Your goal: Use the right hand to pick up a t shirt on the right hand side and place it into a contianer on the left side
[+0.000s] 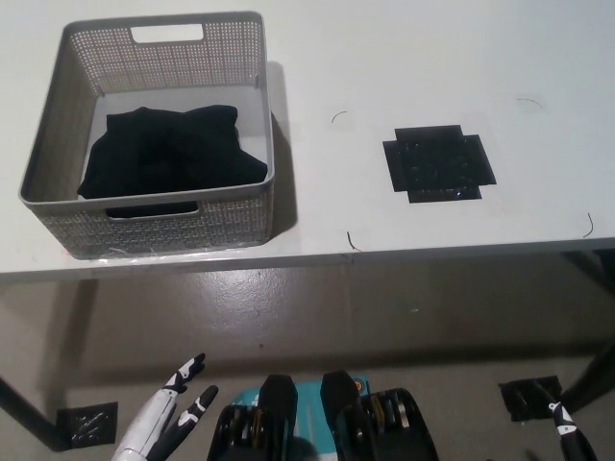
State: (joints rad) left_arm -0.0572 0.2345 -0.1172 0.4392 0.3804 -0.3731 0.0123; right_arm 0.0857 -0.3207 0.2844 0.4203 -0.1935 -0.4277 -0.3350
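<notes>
Even, fairly bright light falls on the white table (432,58), with no glare. The grey basket (58,125) throws a soft shadow to its right, and the floor (317,317) under the table's near edge lies dimmer. Focus is slightly soft throughout.

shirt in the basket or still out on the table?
In. The black shirt lies bunched on the floor of the grey basket at the table's left, inside its walls. Both hands are down below the table edge.
</notes>
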